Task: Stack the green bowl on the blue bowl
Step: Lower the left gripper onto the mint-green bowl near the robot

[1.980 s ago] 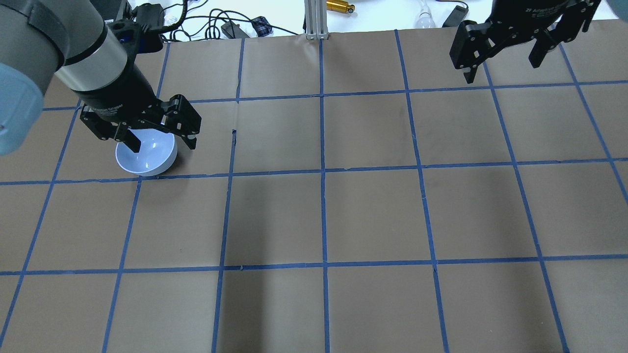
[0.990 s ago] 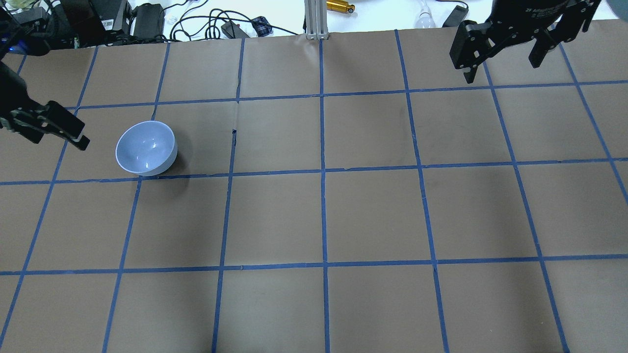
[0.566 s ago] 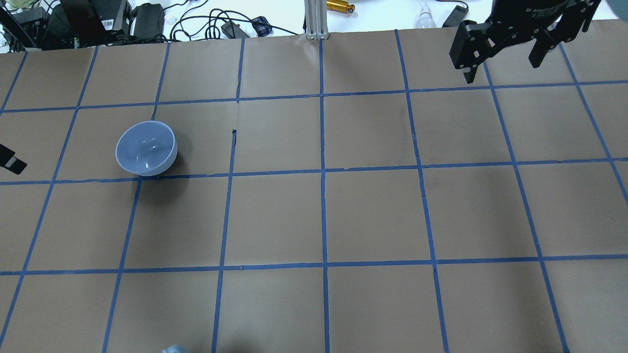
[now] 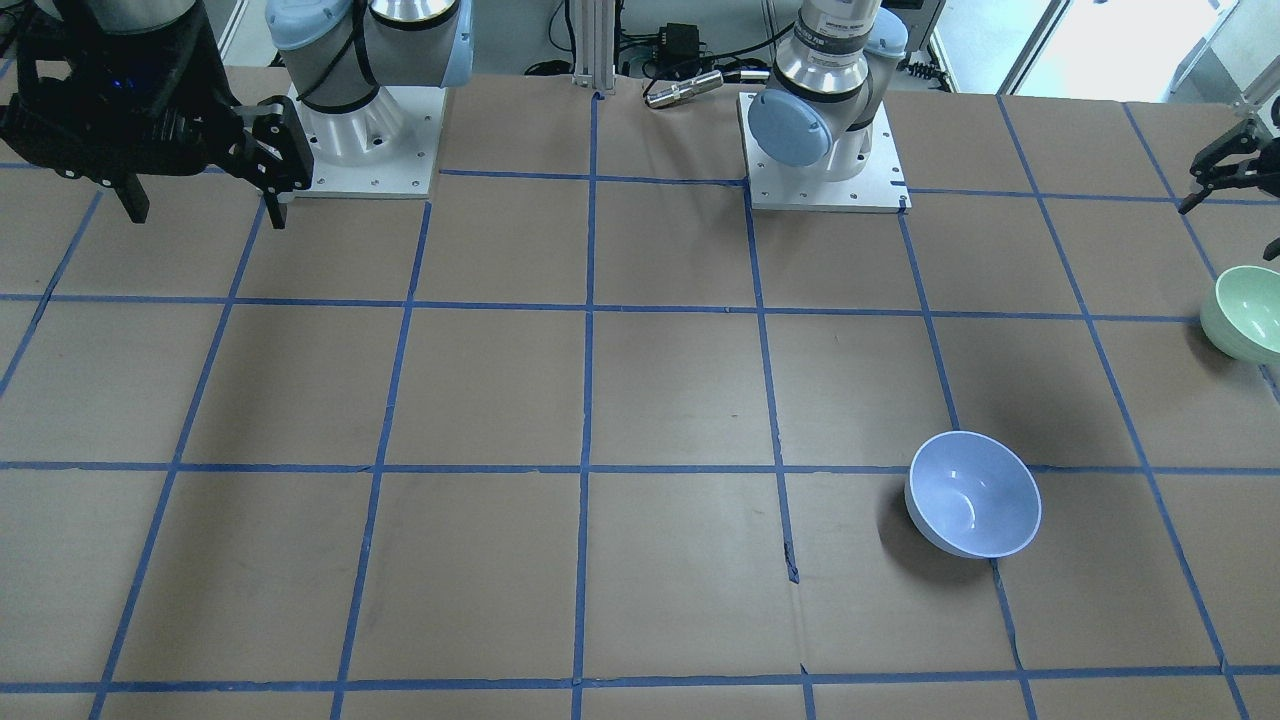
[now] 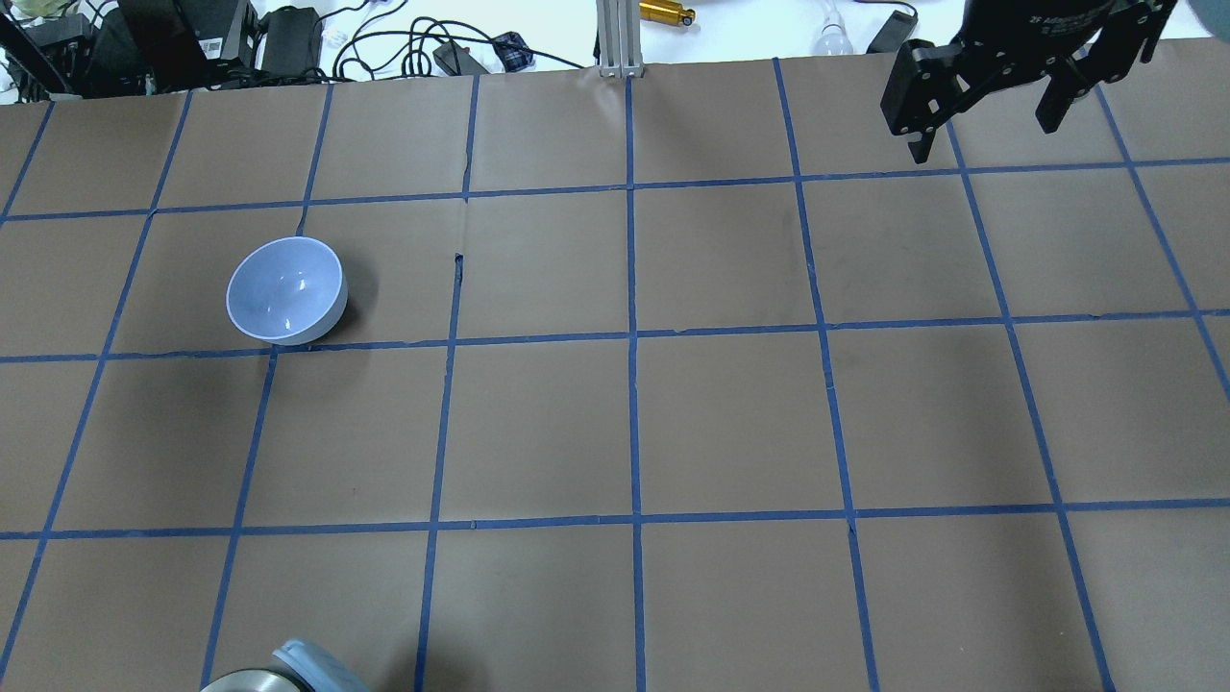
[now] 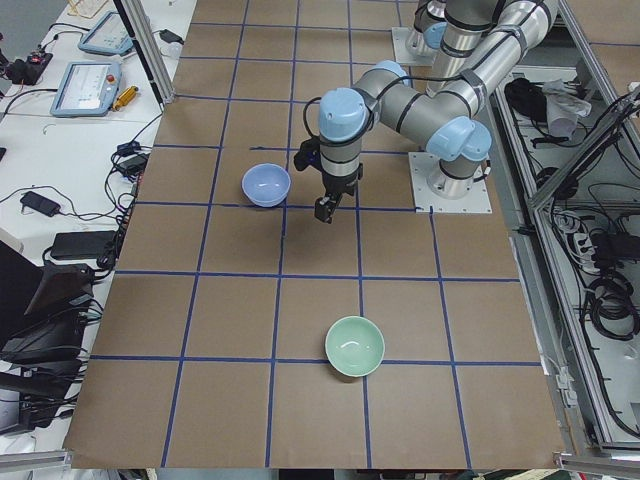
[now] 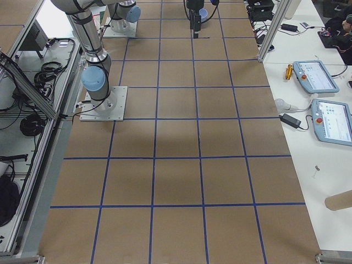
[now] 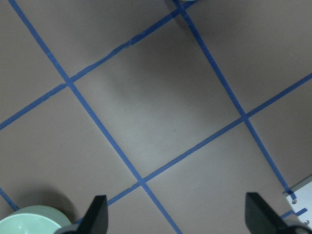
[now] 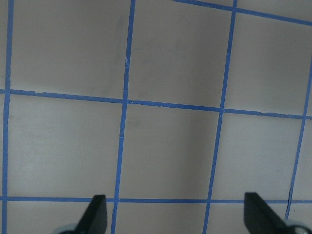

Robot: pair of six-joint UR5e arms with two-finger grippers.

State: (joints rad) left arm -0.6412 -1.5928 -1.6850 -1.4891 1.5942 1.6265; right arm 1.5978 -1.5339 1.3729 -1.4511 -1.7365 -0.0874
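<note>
The counter (image 5: 730, 423) is brown paper with a blue tape grid. The blue bowl (image 5: 286, 290) sits upright on the robot's left half, and the green bowl (image 6: 354, 346) is well apart from it, further out toward the left end. The left fingers (image 8: 97, 217) are spread wide and empty, hanging above bare paper with the green bowl off to one side. The right fingers (image 9: 96, 212) are just as wide and empty, far across. Likely trouble: the glossy rim slipping from a pinch, or an off-centre drop nudging the blue bowl.
</note>
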